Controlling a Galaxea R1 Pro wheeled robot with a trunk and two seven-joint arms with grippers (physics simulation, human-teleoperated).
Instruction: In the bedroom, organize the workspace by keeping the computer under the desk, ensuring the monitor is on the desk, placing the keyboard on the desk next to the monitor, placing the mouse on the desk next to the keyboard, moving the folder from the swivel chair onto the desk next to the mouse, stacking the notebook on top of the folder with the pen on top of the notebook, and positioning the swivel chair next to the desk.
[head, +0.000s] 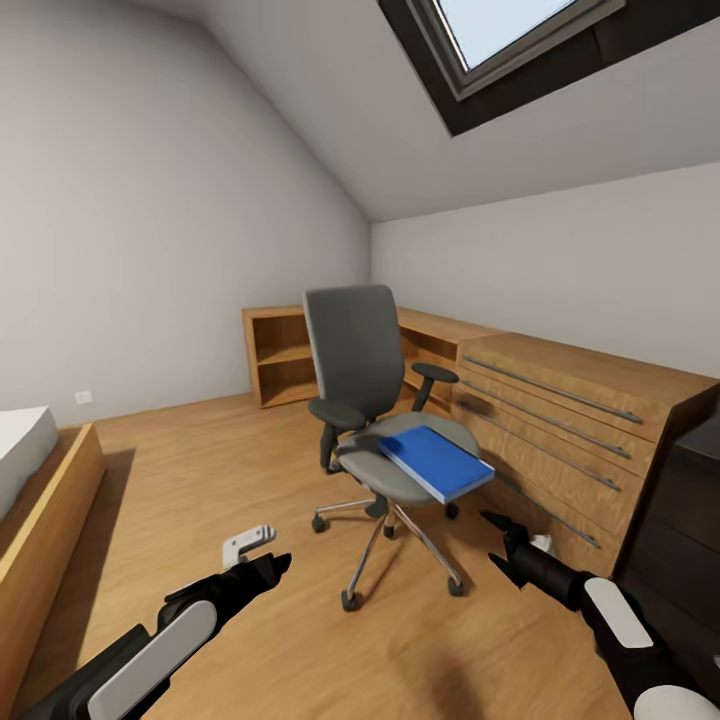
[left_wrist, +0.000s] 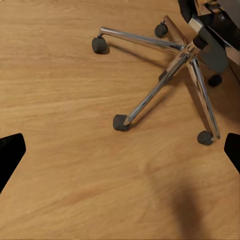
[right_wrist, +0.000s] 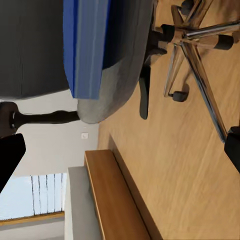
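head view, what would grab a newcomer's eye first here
The bright-blue folder lying on the seat of the grey swivel chair in the middle of the room stands out first. Both grippers, left and right, hang low on either side of the chair's chrome base, holding nothing.

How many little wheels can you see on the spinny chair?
4 in the head view, under the swivel chair: one front, one right, one left, one back right. A fifth may be hidden behind the chair's post.
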